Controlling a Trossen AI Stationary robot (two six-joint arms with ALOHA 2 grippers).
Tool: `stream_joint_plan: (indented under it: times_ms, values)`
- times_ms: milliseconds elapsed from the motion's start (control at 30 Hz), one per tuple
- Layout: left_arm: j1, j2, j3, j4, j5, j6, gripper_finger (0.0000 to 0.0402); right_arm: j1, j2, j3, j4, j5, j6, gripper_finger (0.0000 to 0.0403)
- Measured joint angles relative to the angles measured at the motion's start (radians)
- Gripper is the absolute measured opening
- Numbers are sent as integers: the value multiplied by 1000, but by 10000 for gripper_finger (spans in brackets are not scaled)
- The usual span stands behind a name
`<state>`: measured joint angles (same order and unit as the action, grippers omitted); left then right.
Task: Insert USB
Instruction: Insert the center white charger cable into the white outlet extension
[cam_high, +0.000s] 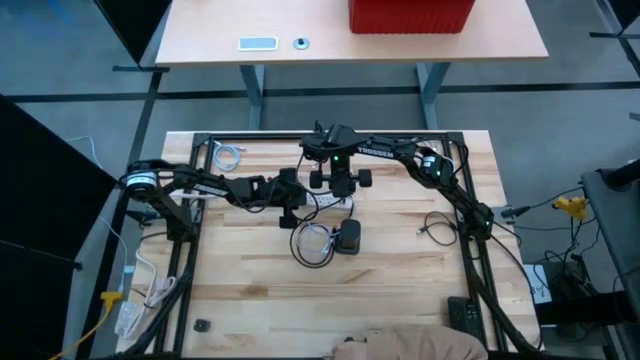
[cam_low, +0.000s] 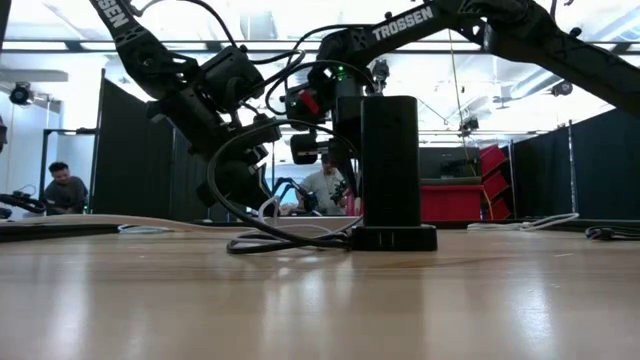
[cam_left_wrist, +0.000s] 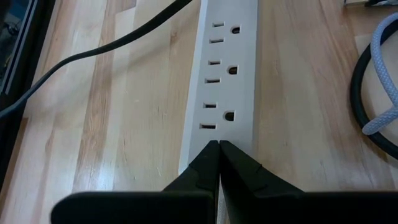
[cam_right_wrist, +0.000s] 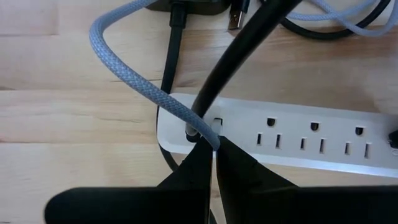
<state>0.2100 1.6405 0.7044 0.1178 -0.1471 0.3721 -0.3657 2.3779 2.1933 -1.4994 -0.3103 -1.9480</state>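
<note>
A white power strip (cam_left_wrist: 224, 68) lies flat on the wooden table, at mid-table in the high view (cam_high: 330, 202). A grey braided USB cable (cam_right_wrist: 134, 78) and a black cable (cam_right_wrist: 239, 56) run to one end of the strip (cam_right_wrist: 186, 118). My right gripper (cam_right_wrist: 214, 146) is shut, with its tips at the grey cable's plug end. My left gripper (cam_left_wrist: 219, 144) is shut, with its tips over the strip's other end, just short of the nearest outlet (cam_left_wrist: 217, 118). In the high view the two grippers meet over the strip, left (cam_high: 300, 205) and right (cam_high: 335, 190). My left gripper sets its shut fingertips (cam_left_wrist: 208, 155) on the top face of the strip's end (cam_left_wrist: 217, 138), slanting down from the table's left. The strip lies flat under them. My right gripper has its shut fingertips (cam_right_wrist: 202, 155) against the grey cable's plug end (cam_right_wrist: 208, 135), coming steeply from above. The plug sits at the strip's end outlet; whether it is pinched or only pushed I cannot tell.
A black upright charger block (cam_low: 390, 170) stands near the strip toward the table's near edge (cam_high: 347, 237), with coiled cables (cam_high: 313, 243) beside it. Loose cables lie at the far left (cam_high: 230, 155) and at the right (cam_high: 437, 225). People sit beyond the table (cam_low: 65, 185).
</note>
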Motion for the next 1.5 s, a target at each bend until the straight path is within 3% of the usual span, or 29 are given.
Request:
stream_joint_plan:
  times_ms: [1500]
  values:
    - [0,0,0,1,0,-16,0,-7,27,-33,26,-99,1,0]
